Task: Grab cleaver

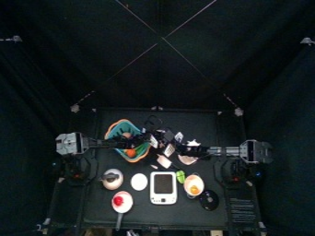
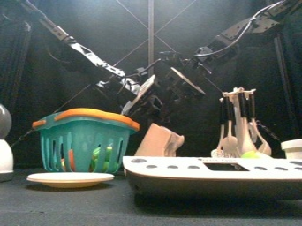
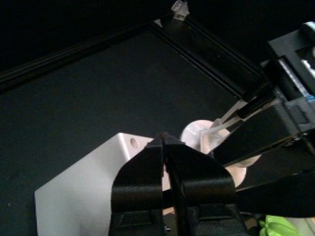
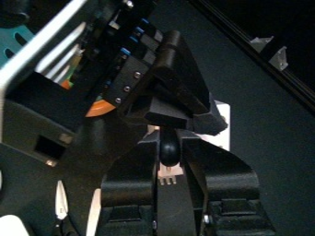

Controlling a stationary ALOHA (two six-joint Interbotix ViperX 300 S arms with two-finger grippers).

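left jaws (image 3: 164, 140): closed, pinching the edge of the cleaver (image 3: 87, 184) blade; the pale flat of the blade spreads out to one side of the tips
right jaws (image 4: 172, 138): one each side of the cleaver's black handle; can't tell if they're clamped on it
cleaver: in the air, clear of the counter (image 2: 71, 207), tilted, blade low and handle high in front view; spans between the two sets of jaws
arms: meet above mid-counter, tips just apart with the cleaver bridging them
basket (image 2: 77, 137): teal with orange rim, below and to the left-arm side of the jaws
knife block (image 2: 160, 139): directly below the jaws
utensil holder (image 2: 236, 132): below, on the right-arm side
plate (image 2: 71, 179): white, well below the jaws, in front of the basket
scale (image 2: 213, 172): white, well below, at the counter's front edge
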